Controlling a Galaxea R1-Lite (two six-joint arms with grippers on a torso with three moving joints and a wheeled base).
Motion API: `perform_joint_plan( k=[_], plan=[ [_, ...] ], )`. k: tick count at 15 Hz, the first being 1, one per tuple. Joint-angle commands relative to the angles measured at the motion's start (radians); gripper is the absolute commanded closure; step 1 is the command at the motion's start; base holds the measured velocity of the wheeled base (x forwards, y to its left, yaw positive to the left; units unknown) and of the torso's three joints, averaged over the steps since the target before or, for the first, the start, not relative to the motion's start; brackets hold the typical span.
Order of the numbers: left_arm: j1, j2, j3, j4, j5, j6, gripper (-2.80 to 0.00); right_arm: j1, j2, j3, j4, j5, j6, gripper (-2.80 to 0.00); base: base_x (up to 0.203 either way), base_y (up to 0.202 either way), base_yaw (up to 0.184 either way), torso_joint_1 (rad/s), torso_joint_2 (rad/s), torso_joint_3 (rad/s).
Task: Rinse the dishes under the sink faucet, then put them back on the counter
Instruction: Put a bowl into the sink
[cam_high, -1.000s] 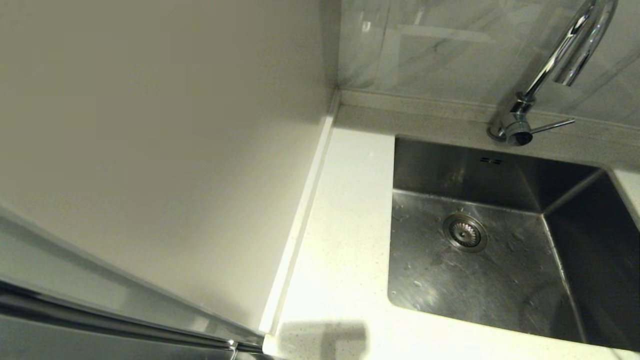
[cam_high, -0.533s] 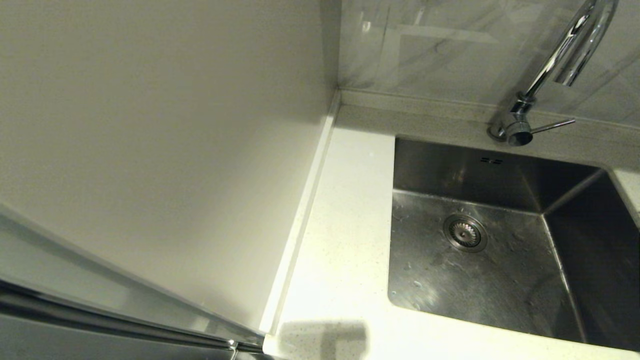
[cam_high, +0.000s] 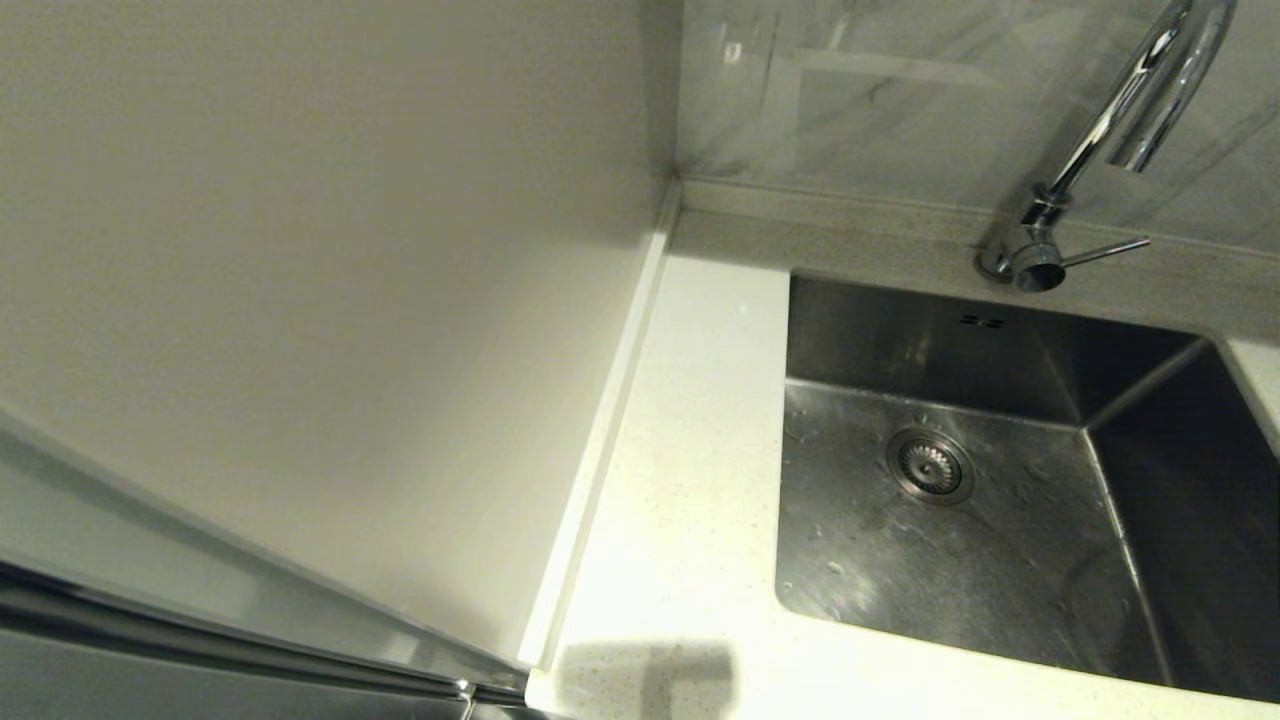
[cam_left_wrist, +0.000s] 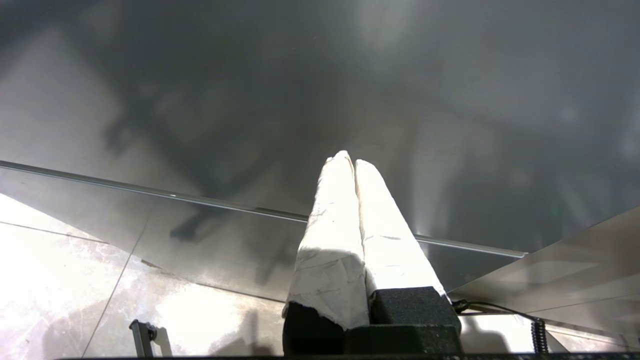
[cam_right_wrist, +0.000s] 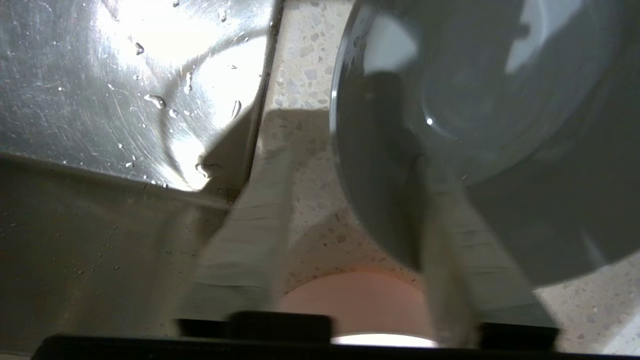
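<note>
My right gripper (cam_right_wrist: 345, 245): fingers spread apart, one finger (cam_right_wrist: 250, 240) over the speckled counter beside the sink's edge, the other finger (cam_right_wrist: 445, 260) reaching inside the pale blue-grey bowl. The bowl's near rim lies in the gap between the two fingers; whether either finger touches it, I cannot tell.

Pale blue-grey bowl (cam_right_wrist: 475, 100): upright on the counter, just beside the sink, its hollow open toward my wrist camera.

Pale pink bowl (cam_right_wrist: 355, 305): only a curved part of it shows, low between my fingers, close to my wrist and just beside the blue-grey bowl. Contact between the two bowls cannot be told.

Counter (cam_right_wrist: 310, 165): white, finely speckled, bearing both bowls on the right of the sink. In the head view another strip of it (cam_high: 690, 480) runs along the left of the sink, with a low raised edge strip (cam_high: 600, 440) against a plain pale panel (cam_high: 320, 300).

Sink (cam_high: 960, 540): stainless steel, square-cornered, water drops on its floor, round drain strainer (cam_high: 929, 465) set toward the far side.

Sink faucet (cam_high: 1110, 130): chrome gooseneck on the far ledge, thin side lever (cam_high: 1105, 252) pointing right. Behind it, grey marbled wall tile (cam_high: 900, 100).

My left gripper (cam_left_wrist: 354, 162): white-wrapped fingers pressed together, clasping nothing, pointed at a dark glossy surface (cam_left_wrist: 320, 90) above a pale tiled floor (cam_left_wrist: 75, 280), away from sink and dishes.
</note>
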Motion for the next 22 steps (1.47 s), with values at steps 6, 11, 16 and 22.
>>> perform_joint_plan(
  k=[6,11,16,22],
  plan=[
    [0.000,0.000,0.003,0.000,0.001,-0.001,0.00,0.015,-0.080,0.041,0.006,0.012,-0.010,0.00,0.000,0.000,0.000,0.000,0.00,0.000],
    [0.000,0.000,0.003,0.000,0.000,-0.001,0.00,0.085,-0.185,0.108,0.005,0.048,-0.009,0.00,0.000,0.000,0.000,0.000,0.00,0.000],
    [0.000,0.000,0.003,0.000,0.001,-0.001,0.00,0.194,-0.341,0.265,0.006,0.087,0.001,0.00,0.000,0.000,0.000,0.000,0.00,0.000],
    [0.000,-0.001,0.003,0.000,0.000,-0.001,0.00,0.354,-0.352,0.436,0.003,0.074,0.021,0.00,0.000,0.000,0.000,0.000,0.00,0.000]
  ],
)
